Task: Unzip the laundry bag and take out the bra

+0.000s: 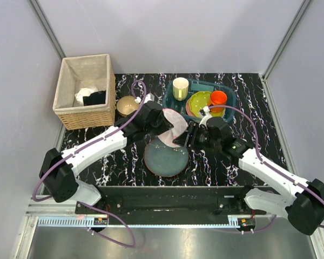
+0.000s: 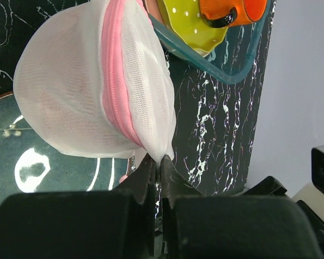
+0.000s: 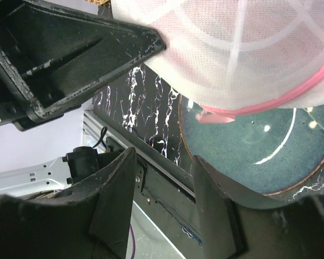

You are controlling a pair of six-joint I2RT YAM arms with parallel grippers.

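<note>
The laundry bag (image 1: 171, 125), white mesh with a pink zip (image 2: 116, 81), hangs above the blue-grey plate (image 1: 166, 157). My left gripper (image 2: 159, 161) is shut on the bag's mesh edge and holds it up; in the top view it (image 1: 160, 128) is at the bag's left side. My right gripper (image 3: 162, 181) is open and empty, just below the bag (image 3: 248, 48), with the pink zip pull tab (image 3: 210, 115) hanging a short way beyond its fingertips. In the top view it (image 1: 185, 137) is at the bag's right side. The zip looks closed. The bra is hidden.
A wicker basket (image 1: 85, 116) with a white cloth and a black cloth stands at the back left. A tan bowl (image 1: 127, 104) sits beside it. A teal bin (image 1: 227, 105) behind the bag holds a cream cup (image 1: 180, 88), a yellow-green plate (image 1: 200, 102) and an orange cup (image 1: 218, 97).
</note>
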